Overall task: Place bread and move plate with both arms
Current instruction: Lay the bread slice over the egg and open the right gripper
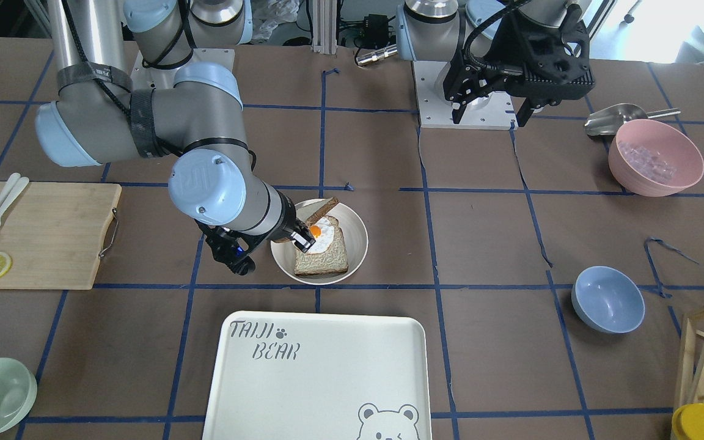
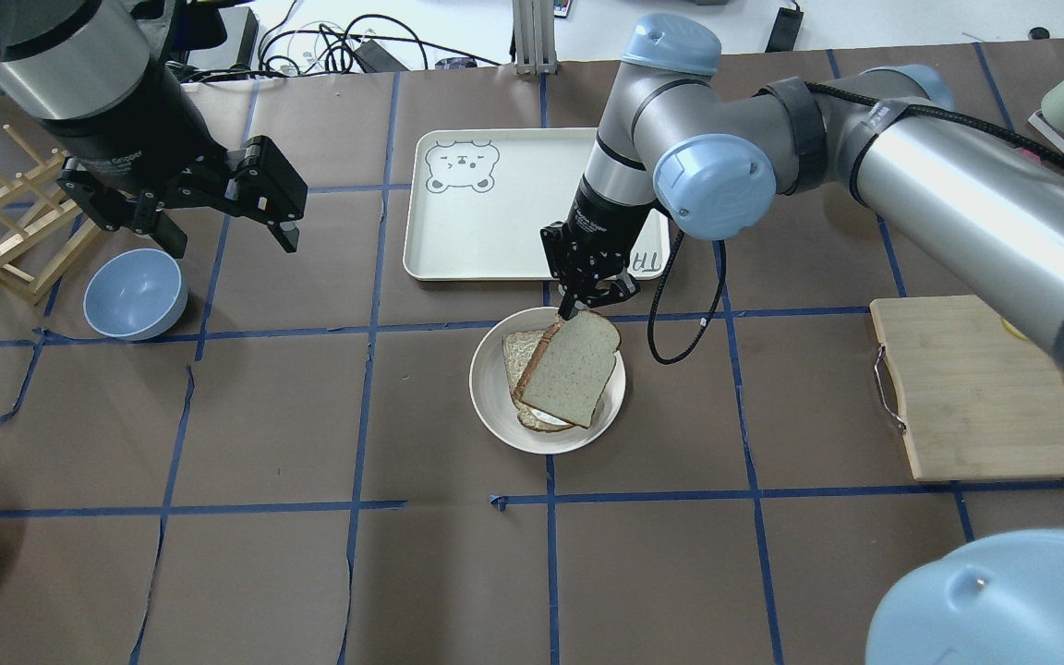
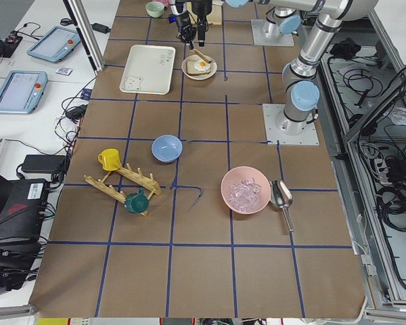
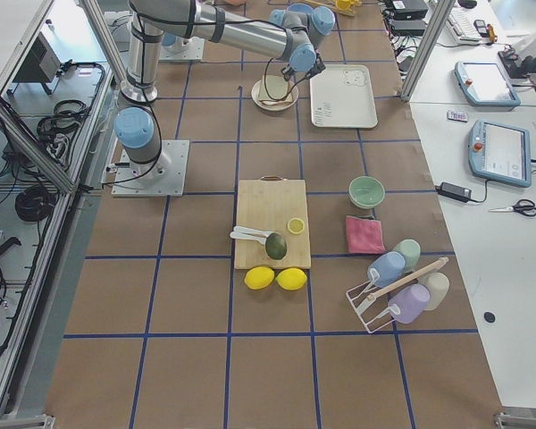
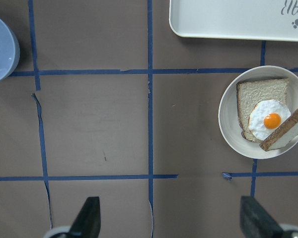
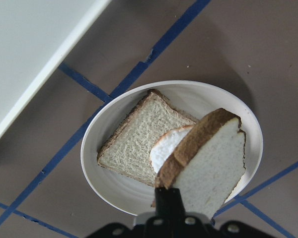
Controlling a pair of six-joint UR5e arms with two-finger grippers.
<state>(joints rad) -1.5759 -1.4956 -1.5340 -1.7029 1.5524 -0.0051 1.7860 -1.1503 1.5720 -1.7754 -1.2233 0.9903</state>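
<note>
Level the pale squarish bread slice pinched in your black right gripper over the round off-white plate before releasing; black left gripper hangs open, empty.

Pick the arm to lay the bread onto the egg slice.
Right arm: its jaws pinch the bread, tilted over the plate. Left arm's jaws hang open, empty, near the blue bowl.
</note>
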